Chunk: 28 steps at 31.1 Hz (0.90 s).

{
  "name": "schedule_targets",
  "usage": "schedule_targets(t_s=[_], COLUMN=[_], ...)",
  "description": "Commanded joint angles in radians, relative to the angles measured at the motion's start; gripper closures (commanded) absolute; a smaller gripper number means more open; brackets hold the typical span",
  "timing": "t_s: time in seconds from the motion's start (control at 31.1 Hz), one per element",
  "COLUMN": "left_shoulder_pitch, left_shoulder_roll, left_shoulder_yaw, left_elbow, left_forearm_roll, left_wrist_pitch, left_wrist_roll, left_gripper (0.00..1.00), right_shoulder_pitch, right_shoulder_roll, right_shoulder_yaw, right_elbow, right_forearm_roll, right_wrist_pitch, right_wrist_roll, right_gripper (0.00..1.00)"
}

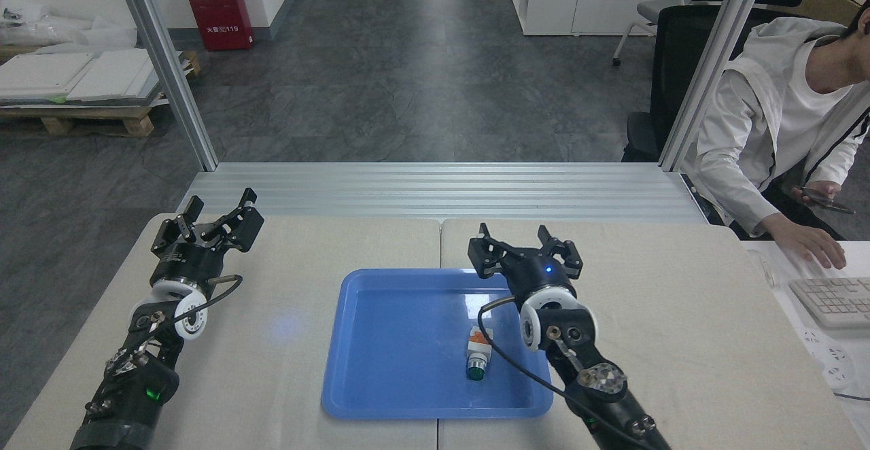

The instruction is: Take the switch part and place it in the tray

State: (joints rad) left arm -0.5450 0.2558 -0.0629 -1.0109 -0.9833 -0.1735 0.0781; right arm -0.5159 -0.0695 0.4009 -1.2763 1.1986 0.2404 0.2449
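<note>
Switch part [478,353] lying free inside tray [380,395], near its right rim; right gripper [524,247] above the far rim, jaws spread and empty; left gripper [216,217] likewise spread, well apart; best to pull clear without snagging the rim.

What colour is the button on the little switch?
Green, seen best in the head view: the switch part's button cap.

1 switch part [478,352], 1 tray [380,375], 2 grippers
</note>
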Motion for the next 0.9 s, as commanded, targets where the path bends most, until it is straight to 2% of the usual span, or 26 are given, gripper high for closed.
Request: schedule_targets(t_s=[0.0, 0.13, 0.19, 0.39, 0.51, 0.71, 0.77, 0.87], left_shoulder_pitch=[-0.001, -0.001, -0.001, -0.001, -0.001, -0.001, -0.001, -0.001], left_shoulder_roll=[0.0, 0.0, 0.0, -0.001, 0.0, -0.001, 0.0, -0.001], left_shoulder_yaw=[0.0, 0.0, 0.0, 0.0, 0.0, 0.0, 0.0, 0.0], left_elbow=[0.0, 0.0, 0.0, 0.0, 0.0, 0.0, 0.0, 0.0], left_forearm_roll=[0.0, 0.0, 0.0, 0.0, 0.0, 0.0, 0.0, 0.0], left_wrist_pitch=[0.0, 0.002, 0.002, 0.002, 0.002, 0.002, 0.0, 0.0], left_wrist_roll=[0.0, 0.0, 0.0, 0.0, 0.0, 0.0, 0.0, 0.0], left_gripper=[0.0, 0.0, 0.0, 0.0, 0.0, 0.0, 0.0, 0.0], right_shoulder_pitch=[-0.071, -0.101, -0.09, -0.018, 0.036, 0.056, 0.063, 0.079], right_shoulder_roll=[-0.176, -0.188, -0.211, -0.217, -0.225, -0.228, -0.228, -0.227], right_shoulder_yaw=[-0.148, -0.232, -0.238, -0.248, -0.251, -0.251, -0.263, -0.315], right_elbow=[0.19, 0.323, 0.339, 0.287, 0.213, 0.199, 0.189, 0.164], right_forearm_roll=[-0.054, -0.056, -0.056, -0.056, -0.06, -0.06, -0.065, -0.1], right_wrist_pitch=[-0.459, -0.495, -0.501, -0.495, -0.461, -0.452, -0.435, -0.438], right_wrist_roll=[-0.272, -0.289, -0.292, -0.317, -0.312, -0.293, -0.251, -0.214], right_gripper=[0.01, 0.01, 0.01, 0.02, 0.02, 0.02, 0.02, 0.02])
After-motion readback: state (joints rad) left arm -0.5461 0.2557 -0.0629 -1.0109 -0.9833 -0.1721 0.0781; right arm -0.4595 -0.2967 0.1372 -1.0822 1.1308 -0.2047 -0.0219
